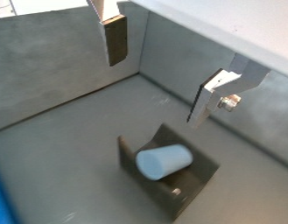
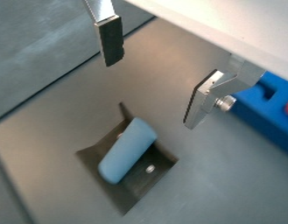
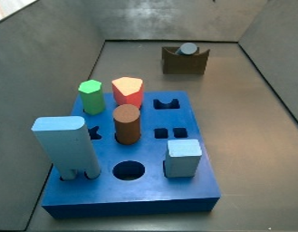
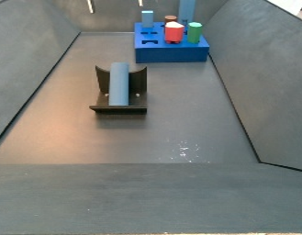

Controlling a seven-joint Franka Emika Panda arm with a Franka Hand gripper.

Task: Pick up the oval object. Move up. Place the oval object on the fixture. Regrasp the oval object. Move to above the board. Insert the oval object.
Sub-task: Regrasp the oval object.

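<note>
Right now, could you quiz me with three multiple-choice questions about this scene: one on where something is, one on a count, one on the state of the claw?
1. Where is the oval object?
A. Lying in the notch of the fixture
B. Standing in the board
C. Held between the fingers

2. How many pieces stand on the board in a side view?
A. Two
B. Five
C. Eight

3. What is the gripper doing?
A. Clamped on the peg
B. Open and empty above the fixture
C. Resting on the board

Answers: 1 A, both side views show the slate-blue peg resting across the dark block, apart from the board. 2 B, the green peg, red peg, brown cylinder, light-blue block and grey-blue cube are all there. 3 B, both wrist views show the fingers spread wide with nothing between them.
</note>
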